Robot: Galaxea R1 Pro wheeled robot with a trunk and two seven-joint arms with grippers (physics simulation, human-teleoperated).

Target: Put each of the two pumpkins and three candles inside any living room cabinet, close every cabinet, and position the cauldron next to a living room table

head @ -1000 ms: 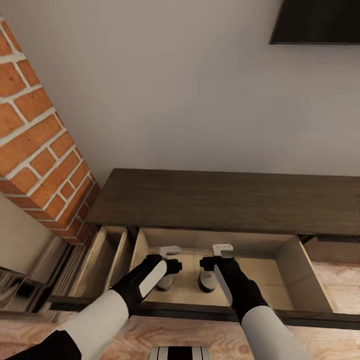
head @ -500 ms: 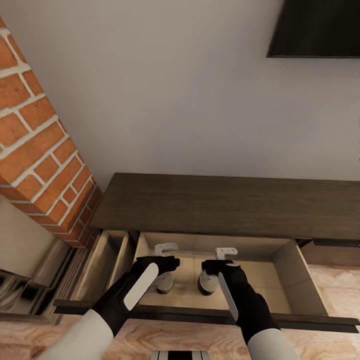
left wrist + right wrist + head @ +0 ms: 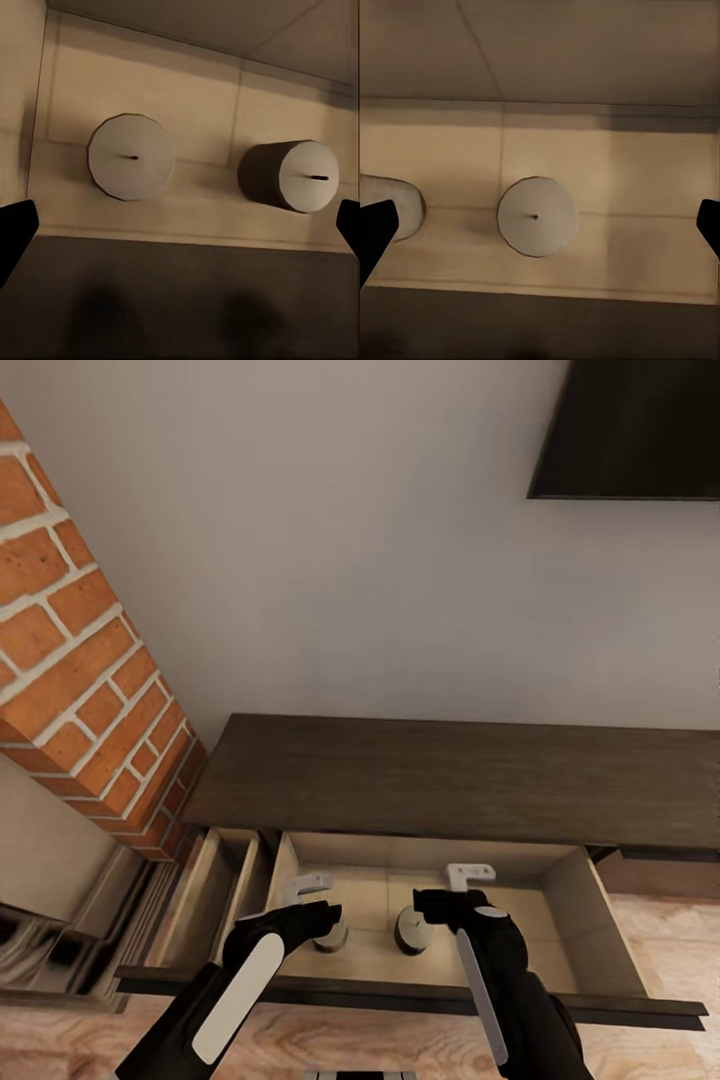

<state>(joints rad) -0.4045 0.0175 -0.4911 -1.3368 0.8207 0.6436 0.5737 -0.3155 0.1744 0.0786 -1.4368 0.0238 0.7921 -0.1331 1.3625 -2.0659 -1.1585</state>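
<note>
The cabinet [image 3: 450,770] is a long dark-brown unit with a wide drawer [image 3: 590,920] pulled out, pale inside. Two cream candles stand upright on the drawer floor: one candle [image 3: 410,930] [image 3: 300,176] [image 3: 538,216] and a second candle [image 3: 332,937] [image 3: 132,157] beside it. My left gripper [image 3: 318,920] [image 3: 180,225] hangs open above them, nothing between its fingers. My right gripper [image 3: 432,908] [image 3: 540,225] is also open and empty, directly over its candle. Pumpkins, cauldron and table are out of view.
A narrower drawer [image 3: 215,890] at the cabinet's left end also stands open. A brick fireplace [image 3: 80,680] rises at the left. A dark screen [image 3: 630,430] hangs on the wall at top right. Pale wood floor [image 3: 665,930] lies right of the drawer.
The head view has shifted. Both grippers have drawn back toward the drawer's front edge, the left one also sideways to the left. The two candles stay standing in the drawer.
</note>
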